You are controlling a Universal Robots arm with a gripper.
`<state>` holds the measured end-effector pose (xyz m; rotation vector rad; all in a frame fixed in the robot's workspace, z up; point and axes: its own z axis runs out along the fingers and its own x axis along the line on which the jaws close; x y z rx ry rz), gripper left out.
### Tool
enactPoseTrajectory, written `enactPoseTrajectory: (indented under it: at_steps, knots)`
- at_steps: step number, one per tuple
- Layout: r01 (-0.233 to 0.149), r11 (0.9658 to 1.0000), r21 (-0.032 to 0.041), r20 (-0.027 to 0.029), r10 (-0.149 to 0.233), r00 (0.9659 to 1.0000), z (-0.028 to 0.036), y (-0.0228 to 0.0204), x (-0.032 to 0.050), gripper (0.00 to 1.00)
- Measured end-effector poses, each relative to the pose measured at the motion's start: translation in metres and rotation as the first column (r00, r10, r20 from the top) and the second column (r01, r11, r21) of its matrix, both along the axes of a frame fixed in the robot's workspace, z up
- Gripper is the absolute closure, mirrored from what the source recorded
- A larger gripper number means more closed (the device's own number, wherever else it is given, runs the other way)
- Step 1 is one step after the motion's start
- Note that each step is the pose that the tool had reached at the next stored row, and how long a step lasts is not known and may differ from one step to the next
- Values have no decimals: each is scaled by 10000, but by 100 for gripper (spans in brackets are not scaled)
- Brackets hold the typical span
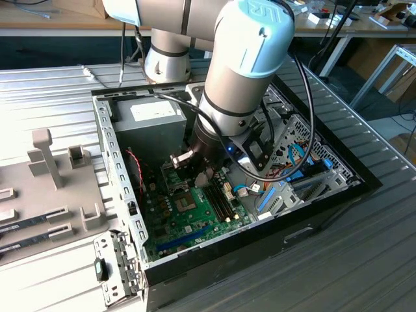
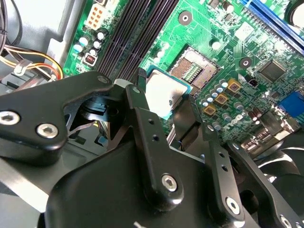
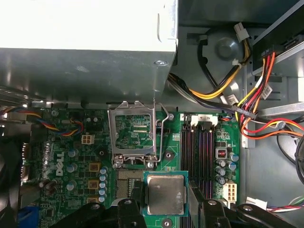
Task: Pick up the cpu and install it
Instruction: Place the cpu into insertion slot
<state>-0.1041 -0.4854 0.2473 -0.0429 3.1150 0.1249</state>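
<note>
The claw (image 3: 165,205) is gripping the cpu (image 3: 165,190), hovering just beside the open socket (image 3: 129,179): pickup done, seating not yet.

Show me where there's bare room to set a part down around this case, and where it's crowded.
Bare: the ribbed table on the exterior view's right of the case, and beyond the grey fixture on its left. Crowded: inside the case, where the gripper holds the cpu over the motherboard among cables.

Robotics lab or workshop: robot arm (image 1: 240,78) over an open PC case (image 1: 260,242) on a ribbed metal table (image 1: 351,260), wooden workbenches (image 1: 58,19) behind.
</note>
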Motion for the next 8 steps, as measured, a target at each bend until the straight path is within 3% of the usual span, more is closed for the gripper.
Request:
enactPoseTrajectory:
  at_steps: [8]
  knots:
    - [0,10000,-1,0,0,10000,-41,0,0,53]
